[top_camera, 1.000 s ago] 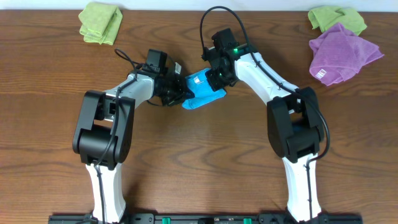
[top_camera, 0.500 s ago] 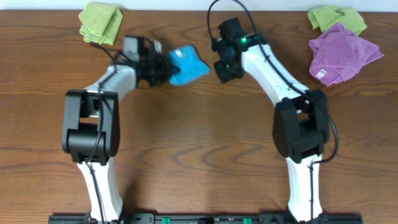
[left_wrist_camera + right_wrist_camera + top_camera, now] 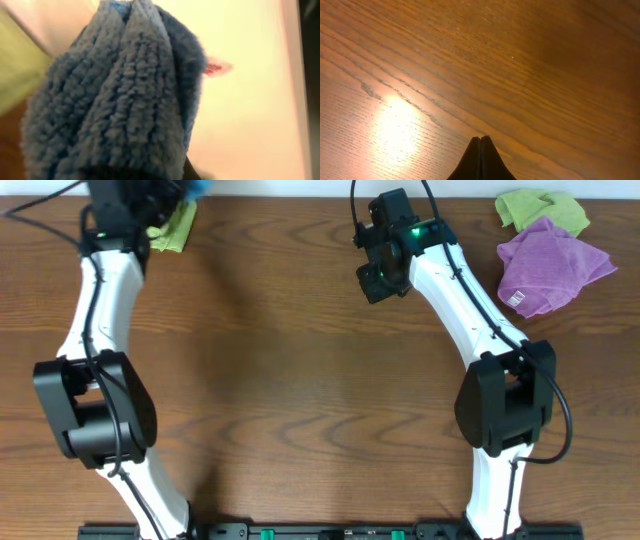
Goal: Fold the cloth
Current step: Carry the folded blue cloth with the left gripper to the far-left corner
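The sky-blue terry cloth (image 3: 115, 100) fills the left wrist view as a bunched, folded bundle, its small red tag (image 3: 217, 67) sticking out at the right. In the overhead view only a blue corner (image 3: 198, 185) shows at the top edge, far back left. My left gripper (image 3: 168, 192) is shut on it and holds it up, over the back edge of the table; its jaws (image 3: 150, 175) are mostly hidden under the cloth. My right gripper (image 3: 377, 285) is shut and empty (image 3: 481, 138), over bare wood at the back middle.
A lime-green cloth (image 3: 175, 230) lies at the back left, partly under my left arm. Another lime-green cloth (image 3: 545, 208) and a purple cloth (image 3: 550, 265) lie at the back right. The table is dark brown wood (image 3: 300, 400).
My left arm has carried the blue cloth from the table's middle far to the back left and lifted it. My right gripper let go of the cloth and moved slightly back.
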